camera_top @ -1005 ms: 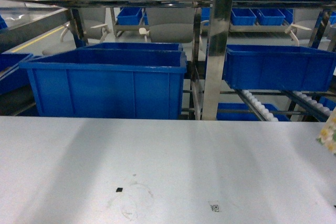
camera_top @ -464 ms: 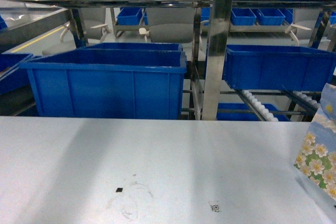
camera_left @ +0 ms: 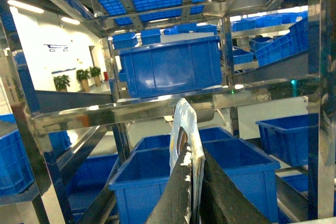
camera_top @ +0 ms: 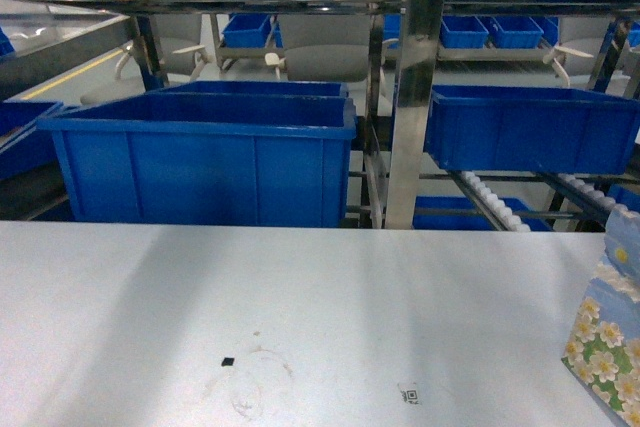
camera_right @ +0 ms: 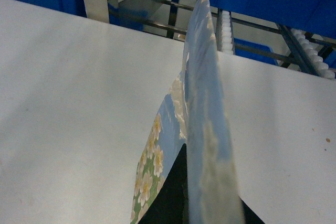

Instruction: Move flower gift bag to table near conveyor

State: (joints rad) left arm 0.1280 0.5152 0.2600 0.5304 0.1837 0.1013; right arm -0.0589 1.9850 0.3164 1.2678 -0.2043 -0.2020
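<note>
Gift bag: flower gift bag (camera_top: 610, 347) at the head view's lower right edge, over the white desk (camera_top: 300, 317).
Conveyor: conveyor (camera_top: 490, 202) behind the desk, upper right.
Right tool: right tool (camera_right: 181, 203) clamped on the bag's top.
Left tool: left tool (camera_left: 191, 192) nipping a flat paper edge (camera_left: 185, 129).

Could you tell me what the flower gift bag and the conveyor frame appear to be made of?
The flower gift bag looks like thin printed paper or card: flat creased panels, floral print, slight sheen. The conveyor frame looks like polished stainless steel, mirror-bright with reflections; its small white rollers seem plastic.
</note>
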